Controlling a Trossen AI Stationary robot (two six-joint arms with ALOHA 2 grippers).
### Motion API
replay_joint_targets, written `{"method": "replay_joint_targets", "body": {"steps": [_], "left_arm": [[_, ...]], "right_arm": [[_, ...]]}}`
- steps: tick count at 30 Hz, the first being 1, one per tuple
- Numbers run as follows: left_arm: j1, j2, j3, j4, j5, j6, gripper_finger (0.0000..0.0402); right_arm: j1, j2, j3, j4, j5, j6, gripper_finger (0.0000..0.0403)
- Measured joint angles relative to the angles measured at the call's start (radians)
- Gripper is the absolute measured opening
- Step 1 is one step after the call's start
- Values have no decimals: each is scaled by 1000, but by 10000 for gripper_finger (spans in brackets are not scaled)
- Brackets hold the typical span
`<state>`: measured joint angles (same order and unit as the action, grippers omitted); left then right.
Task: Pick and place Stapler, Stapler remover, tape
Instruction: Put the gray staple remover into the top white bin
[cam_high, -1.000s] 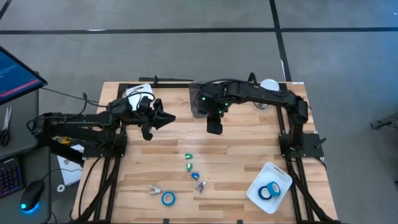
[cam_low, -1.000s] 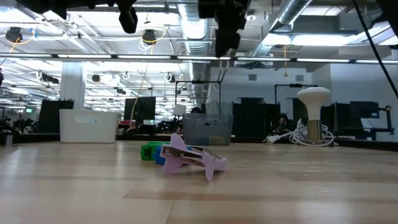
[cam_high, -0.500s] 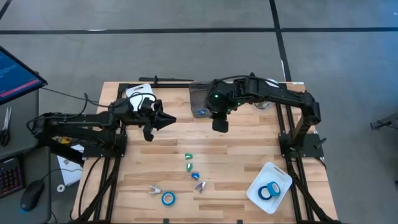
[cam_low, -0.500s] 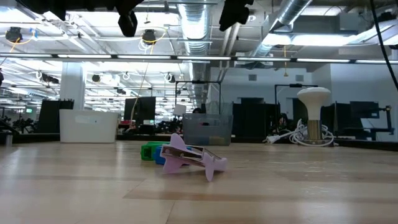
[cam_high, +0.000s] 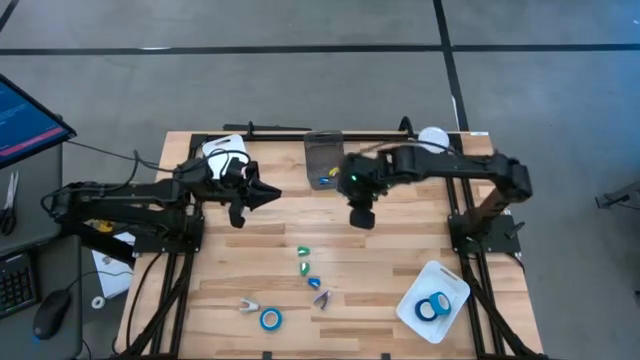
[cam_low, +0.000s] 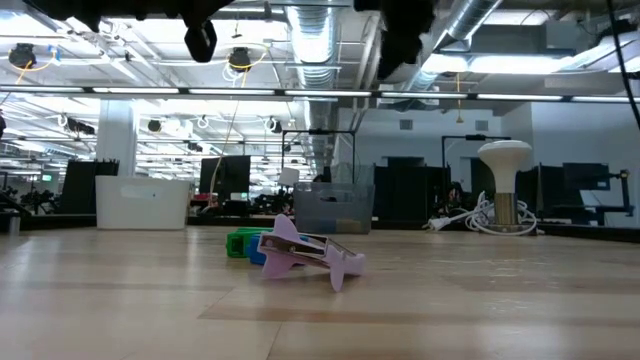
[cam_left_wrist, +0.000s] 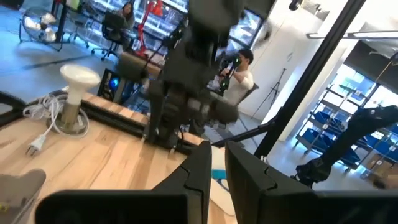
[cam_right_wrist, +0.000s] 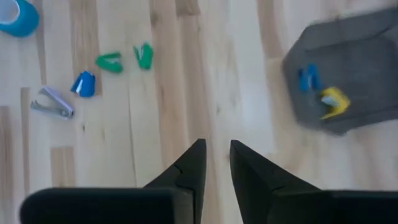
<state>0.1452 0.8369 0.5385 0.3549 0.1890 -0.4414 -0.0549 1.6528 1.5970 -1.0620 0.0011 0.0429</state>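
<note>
Right gripper (cam_high: 361, 217) hangs above the table just in front of the grey bin (cam_high: 323, 160), fingers narrow with a slim gap, holding nothing. Left gripper (cam_high: 268, 193) waits left of the bin, fingers close together, empty. One blue tape roll (cam_high: 270, 319) lies on the wood well in front of the bin, beside a stapler remover (cam_high: 248, 305). Two tape rolls (cam_high: 434, 307) sit in the white tray (cam_high: 450, 281), front-right of the bin. Small green and blue removers (cam_high: 304, 260) lie between bin and lone roll.
</note>
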Motion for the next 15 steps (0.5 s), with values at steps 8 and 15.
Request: {"method": "replay_joint_targets", "body": {"steps": [8,15], "left_arm": [[0,-1,1,-59,-4,11,39],[-15,1,0,-184,-137,117,39]], "right_arm": [[85,-238,-382,372,0,149,63],[147,-347,-457,420,74,237,63]]}}
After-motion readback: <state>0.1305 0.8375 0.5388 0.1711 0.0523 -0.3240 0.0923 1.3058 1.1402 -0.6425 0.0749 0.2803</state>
